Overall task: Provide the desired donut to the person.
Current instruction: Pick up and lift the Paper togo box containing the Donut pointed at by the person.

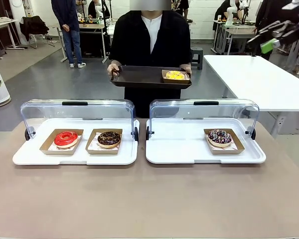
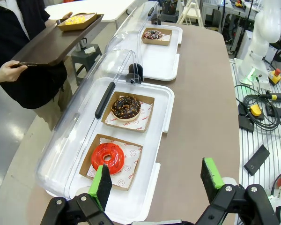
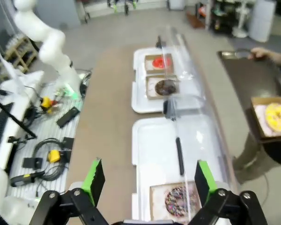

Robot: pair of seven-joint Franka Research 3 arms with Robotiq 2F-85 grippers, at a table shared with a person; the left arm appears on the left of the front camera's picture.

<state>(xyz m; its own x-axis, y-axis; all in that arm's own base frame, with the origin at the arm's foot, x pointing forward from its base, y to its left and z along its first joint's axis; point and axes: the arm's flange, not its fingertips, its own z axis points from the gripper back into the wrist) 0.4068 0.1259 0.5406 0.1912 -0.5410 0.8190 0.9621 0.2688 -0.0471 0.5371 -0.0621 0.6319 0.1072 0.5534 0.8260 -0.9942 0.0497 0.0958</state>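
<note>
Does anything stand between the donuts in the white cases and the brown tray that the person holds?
Yes. Both clear lids, left and right, stand open at the far side and rise between the donuts and the tray that the person holds. A donut would probably have to pass over them.

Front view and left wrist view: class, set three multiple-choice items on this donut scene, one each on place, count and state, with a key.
1. Where is the yellow donut? A on the floor; B on the dark tray held by the person; C on a chair.
2. How many donuts lie on the left white tray? A one; B two; C three.
3. How is the left gripper? A open and empty; B shut on a cloth; C shut on a lid.
Key: 1 B, it rests on that tray; 2 B, a red donut and a chocolate donut; 3 A, its green pads stand wide apart, nothing between.
</note>
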